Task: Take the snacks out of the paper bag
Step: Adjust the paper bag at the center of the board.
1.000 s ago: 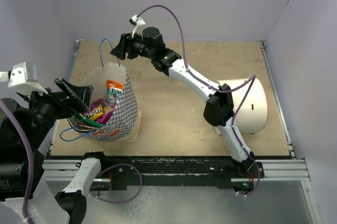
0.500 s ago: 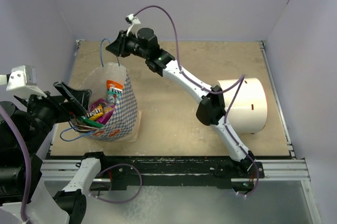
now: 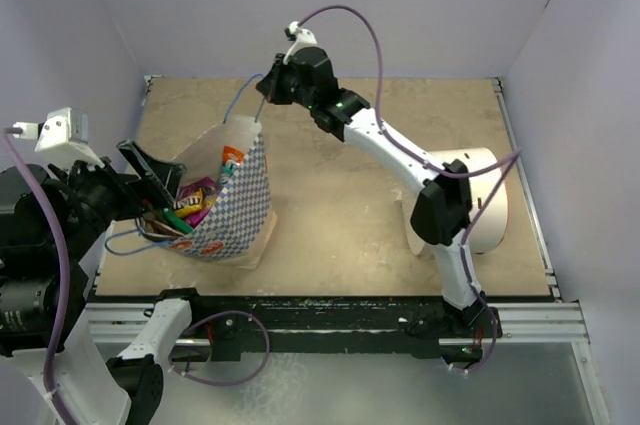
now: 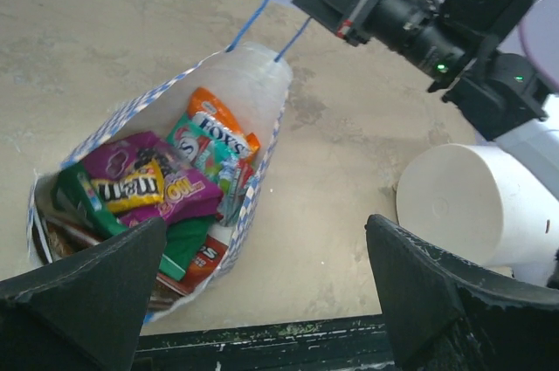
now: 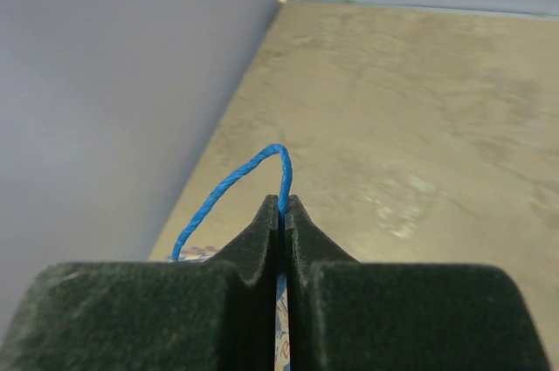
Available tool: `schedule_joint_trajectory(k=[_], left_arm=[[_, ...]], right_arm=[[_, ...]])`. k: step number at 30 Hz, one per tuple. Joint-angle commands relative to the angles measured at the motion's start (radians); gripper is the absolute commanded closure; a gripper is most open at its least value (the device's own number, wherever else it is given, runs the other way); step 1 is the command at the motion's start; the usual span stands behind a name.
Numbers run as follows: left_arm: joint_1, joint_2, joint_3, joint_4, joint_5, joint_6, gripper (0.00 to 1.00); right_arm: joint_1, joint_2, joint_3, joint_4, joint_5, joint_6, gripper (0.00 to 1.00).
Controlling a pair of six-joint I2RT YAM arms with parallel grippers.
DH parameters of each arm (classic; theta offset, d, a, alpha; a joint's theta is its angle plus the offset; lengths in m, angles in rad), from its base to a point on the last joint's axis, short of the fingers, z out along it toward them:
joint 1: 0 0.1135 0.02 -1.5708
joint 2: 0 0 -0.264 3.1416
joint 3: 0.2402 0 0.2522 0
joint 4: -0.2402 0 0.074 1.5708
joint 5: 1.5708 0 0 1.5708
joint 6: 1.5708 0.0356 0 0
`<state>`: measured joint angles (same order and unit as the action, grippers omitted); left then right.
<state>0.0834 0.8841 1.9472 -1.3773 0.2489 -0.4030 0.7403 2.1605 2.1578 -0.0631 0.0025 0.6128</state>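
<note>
The paper bag point(image 3: 240, 215) stands at the left of the table, blue-checked outside, its mouth wide. Inside lie the snacks point(image 3: 192, 203): several shiny packets, magenta, yellow, green and orange point(image 4: 140, 183). My right gripper point(image 3: 266, 88) is shut on the bag's far blue string handle point(image 5: 234, 179); the string is pinched between its black pads point(image 5: 253, 240) and loops above the tips. The handle point(image 4: 272, 11) is pulled taut up and to the right. My left gripper point(image 3: 150, 177) hovers open at the bag's near-left rim, with nothing between its fingers point(image 4: 87, 292).
A plain white cylinder point(image 3: 478, 200) lies on its side at the right, beside the right arm's elbow. Grey walls close in the left, back and right. The table's black front rail point(image 4: 288, 336) runs just below the left gripper.
My right gripper has shut on the blue handle and swung right, drawing the string taut and tilting the bag's far side rightward. The left gripper has stayed open by the bag.
</note>
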Motion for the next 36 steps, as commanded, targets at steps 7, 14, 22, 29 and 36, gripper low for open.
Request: schedule_joint_trajectory(k=[7,14,22,29,36], left_arm=[[-0.004,0.048,-0.085,0.077,0.057,-0.044,0.01],[-0.004,0.075,-0.179,0.062,0.050,-0.109,0.01],[-0.003,0.170,-0.345,0.119,0.139,-0.238,0.17],[-0.004,0.197,-0.450,0.314,0.061,-0.308,0.29],[-0.004,0.297,-0.471,0.415,-0.037,-0.323,0.47]], right_arm=[[-0.143,-0.422,-0.336,0.071,0.228,-0.077,1.00],[-0.220,-0.577,-0.475,0.007,0.243,-0.137,1.00],[-0.247,-0.636,-0.510,-0.023,0.217,-0.230,1.00],[-0.257,-0.656,-0.527,-0.026,0.134,-0.237,0.98],[-0.257,-0.683,-0.603,0.027,0.083,-0.226,0.96]])
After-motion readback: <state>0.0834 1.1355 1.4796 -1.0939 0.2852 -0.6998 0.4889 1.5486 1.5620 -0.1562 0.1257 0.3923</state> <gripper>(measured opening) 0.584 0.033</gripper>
